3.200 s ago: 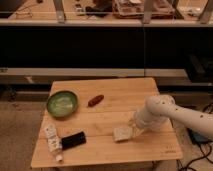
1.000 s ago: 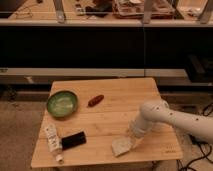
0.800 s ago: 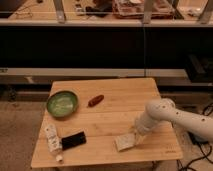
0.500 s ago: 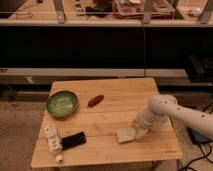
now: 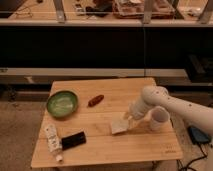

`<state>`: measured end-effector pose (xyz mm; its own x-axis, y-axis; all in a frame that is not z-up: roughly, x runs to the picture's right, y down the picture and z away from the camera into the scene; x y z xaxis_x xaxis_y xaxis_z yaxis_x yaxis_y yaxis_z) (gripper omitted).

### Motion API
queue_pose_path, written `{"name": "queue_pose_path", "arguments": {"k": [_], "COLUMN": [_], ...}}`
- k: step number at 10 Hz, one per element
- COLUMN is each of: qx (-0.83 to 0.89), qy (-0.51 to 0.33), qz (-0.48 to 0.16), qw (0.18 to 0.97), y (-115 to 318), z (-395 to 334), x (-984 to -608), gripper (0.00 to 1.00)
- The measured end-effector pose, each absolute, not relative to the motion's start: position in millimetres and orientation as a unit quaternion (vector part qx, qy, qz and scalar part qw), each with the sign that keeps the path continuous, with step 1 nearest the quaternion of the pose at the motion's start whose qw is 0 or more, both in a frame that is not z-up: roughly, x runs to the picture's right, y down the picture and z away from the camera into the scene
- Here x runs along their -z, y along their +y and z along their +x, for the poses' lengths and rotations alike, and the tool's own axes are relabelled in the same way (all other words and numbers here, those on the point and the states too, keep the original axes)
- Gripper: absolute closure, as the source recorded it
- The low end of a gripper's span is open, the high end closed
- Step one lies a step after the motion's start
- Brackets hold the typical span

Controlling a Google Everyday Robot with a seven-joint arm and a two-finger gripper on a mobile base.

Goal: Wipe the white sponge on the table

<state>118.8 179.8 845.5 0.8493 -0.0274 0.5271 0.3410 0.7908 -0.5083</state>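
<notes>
Green bowl point(image 5: 62, 104): far left side of the desk point(image 5: 110, 150).
Red thing point(image 5: 95, 100): right of bowl.
White tube point(image 5: 52, 141): front left.
Black thing point(image 5: 73, 140): beside tube.
White cup point(image 5: 159, 118): right side.
End effector point(image 5: 128, 120): by the desk's middle.

Gripper point(image 5: 126, 119) sits at the white sponge point(image 5: 119, 126) on the desk point(image 5: 120, 147); contact too blurry to confirm. Sponge's right edge hidden behind gripper. White cup point(image 5: 158, 119) right of sponge partly covered by arm point(image 5: 175, 104), which runs off right edge. Tube point(image 5: 52, 141) print left of sponge unreadable.
</notes>
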Motion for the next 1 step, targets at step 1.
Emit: {"name": "queue_pose_path", "arguments": {"k": [1], "qx": [0.125], "qy": [-0.263], "qz": [-0.319], "qw": [0.902], "y": [183.4], "z": [99.5], "x": [-850.9], "gripper": [0.89]}}
